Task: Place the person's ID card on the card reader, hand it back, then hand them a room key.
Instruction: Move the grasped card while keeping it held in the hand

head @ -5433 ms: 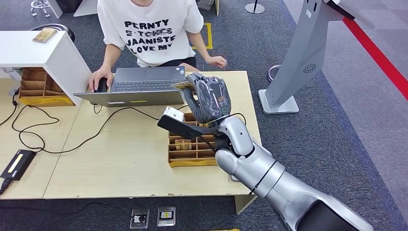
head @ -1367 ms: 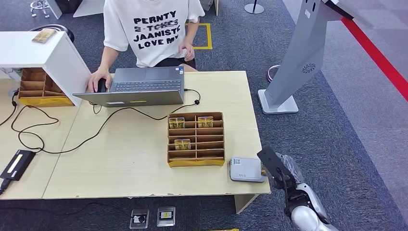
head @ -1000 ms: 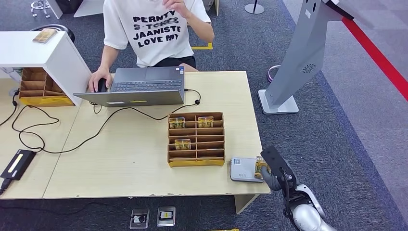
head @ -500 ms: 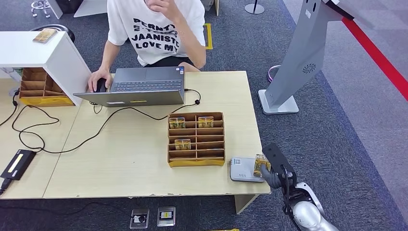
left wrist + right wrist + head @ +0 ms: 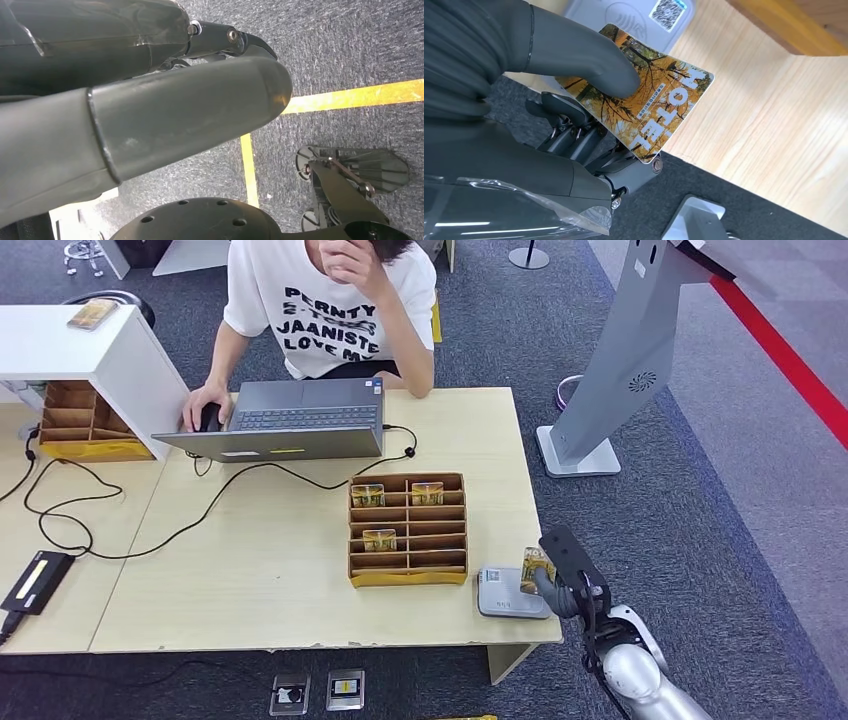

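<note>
The right robot hand [image 5: 549,100] grips a card [image 5: 644,107] printed with autumn trees and the word HOTEL, the thumb [image 5: 589,62] pressing its face against the dark fingers [image 5: 574,135] beneath. In the head view the card [image 5: 533,568] is held tilted at the near right corner of the bench [image 5: 270,570], just over the right end of the grey card reader [image 5: 508,592]; the right wrist view shows the reader [image 5: 624,12] with its contactless symbol and QR code lying just beyond the card's far edge, and whether the card touches it cannot be told. The step in hand looks like bringing the card to the reader, though the HOTEL print makes it uncertain whether this is the ID card or a room key. The next move would call for shifting the card further over the reader's marked face and lowering it flat, while keeping the pinch firm so the thin card does not slip. The left robot hand [image 5: 150,100] hangs over the carpet; it is open and holds nothing. The person [image 5: 330,300] sits at a laptop [image 5: 290,420] across the bench, beyond a wooden card tray [image 5: 408,578] holding several cards.
</note>
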You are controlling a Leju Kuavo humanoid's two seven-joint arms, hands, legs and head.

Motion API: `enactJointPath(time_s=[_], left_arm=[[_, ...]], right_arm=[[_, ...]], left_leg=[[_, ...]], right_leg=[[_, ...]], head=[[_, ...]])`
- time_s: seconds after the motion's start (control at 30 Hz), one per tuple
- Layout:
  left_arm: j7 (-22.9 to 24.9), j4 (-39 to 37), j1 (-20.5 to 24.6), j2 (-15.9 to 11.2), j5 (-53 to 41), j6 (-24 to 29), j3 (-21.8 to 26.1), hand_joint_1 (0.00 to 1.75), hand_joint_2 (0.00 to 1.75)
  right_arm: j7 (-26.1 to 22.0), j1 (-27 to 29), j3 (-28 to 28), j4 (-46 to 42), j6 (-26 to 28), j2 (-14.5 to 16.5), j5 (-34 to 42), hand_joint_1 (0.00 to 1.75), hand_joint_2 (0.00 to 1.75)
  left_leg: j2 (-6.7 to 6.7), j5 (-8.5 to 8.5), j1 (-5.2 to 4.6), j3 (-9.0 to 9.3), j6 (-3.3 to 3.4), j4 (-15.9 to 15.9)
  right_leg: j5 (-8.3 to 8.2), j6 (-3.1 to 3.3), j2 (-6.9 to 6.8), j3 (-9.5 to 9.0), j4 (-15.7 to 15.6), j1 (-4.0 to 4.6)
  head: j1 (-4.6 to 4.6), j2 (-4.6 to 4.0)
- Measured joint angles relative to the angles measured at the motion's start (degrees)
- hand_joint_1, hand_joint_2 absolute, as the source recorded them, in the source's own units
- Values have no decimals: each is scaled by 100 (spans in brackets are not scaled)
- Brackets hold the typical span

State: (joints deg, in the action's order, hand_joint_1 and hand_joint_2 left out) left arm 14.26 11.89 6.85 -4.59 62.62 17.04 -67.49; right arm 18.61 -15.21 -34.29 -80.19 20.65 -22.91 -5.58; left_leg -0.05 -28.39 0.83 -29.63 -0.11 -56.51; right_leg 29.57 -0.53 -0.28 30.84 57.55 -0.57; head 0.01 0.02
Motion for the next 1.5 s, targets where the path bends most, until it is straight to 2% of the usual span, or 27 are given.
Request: enactJointPath(time_s=[0.53, 1.1, 1.5], left_arm=[[0, 0, 9, 0, -20, 10, 0, 0, 0], [0, 0, 9, -14, -41, 6, 0, 0, 0], [0, 0, 9, -27, -82, 3, 0, 0, 0]], right_arm=[[-172, -356, -315, 486, -96, 393, 70, 175, 175], [-202, -582, -504, 1164, 81, 479, 136, 175, 175], [-379, -618, -505, 1340, 80, 500, 304, 175, 175]], left_leg=[[-3, 0, 0, -2, 0, 0], [-1, 0, 0, 12, 0, 0], [-1, 4, 0, 22, 4, 0]], right_leg=[[0, 0, -3, 0, 0, 0], [0, 0, 0, -8, -1, 0], [-8, -1, 2, -17, -2, 0]], head=[[0, 0], [1, 0], [1, 0]])
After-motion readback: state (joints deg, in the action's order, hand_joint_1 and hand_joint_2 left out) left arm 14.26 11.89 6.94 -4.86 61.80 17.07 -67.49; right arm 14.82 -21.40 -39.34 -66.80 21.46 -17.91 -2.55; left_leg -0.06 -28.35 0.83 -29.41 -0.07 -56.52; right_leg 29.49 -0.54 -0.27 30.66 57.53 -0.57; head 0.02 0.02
